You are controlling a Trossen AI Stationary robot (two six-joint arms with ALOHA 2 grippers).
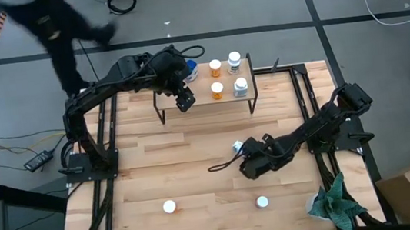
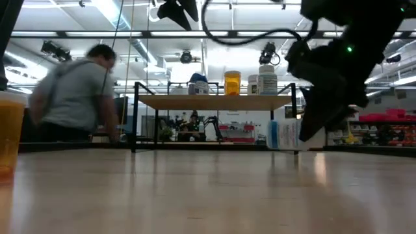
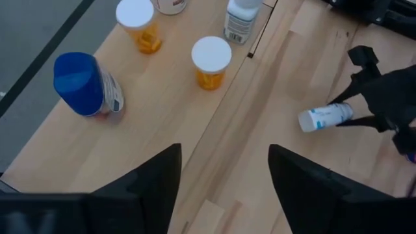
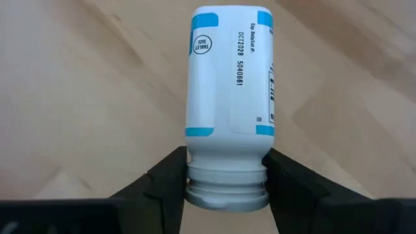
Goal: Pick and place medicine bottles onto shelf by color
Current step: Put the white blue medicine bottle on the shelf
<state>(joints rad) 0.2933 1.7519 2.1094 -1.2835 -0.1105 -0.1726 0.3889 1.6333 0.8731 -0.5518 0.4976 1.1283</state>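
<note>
The shelf [image 1: 203, 100] sits at the table's 12 o'clock, carrying five bottles — the left gripper [image 1: 184, 100] hovers over its left end, jaws apart and empty. Near centre, the right gripper [image 1: 245, 152] clamps a white bottle [image 4: 231, 91] by its cap end.

Shelf [image 2: 214, 102] carries upright bottles; dark hand [image 2: 311, 138] low with white-blue bottle [image 2: 284, 135] held just above table [image 2: 195, 195].

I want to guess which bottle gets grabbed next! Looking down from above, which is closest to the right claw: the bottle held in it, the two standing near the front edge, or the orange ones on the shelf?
1. Held bottle, in the right claw.
2. Front right bottle.
3. Orange bottles on the shelf.
4. Front left bottle, farthest away, though not much beyond the third.
</note>
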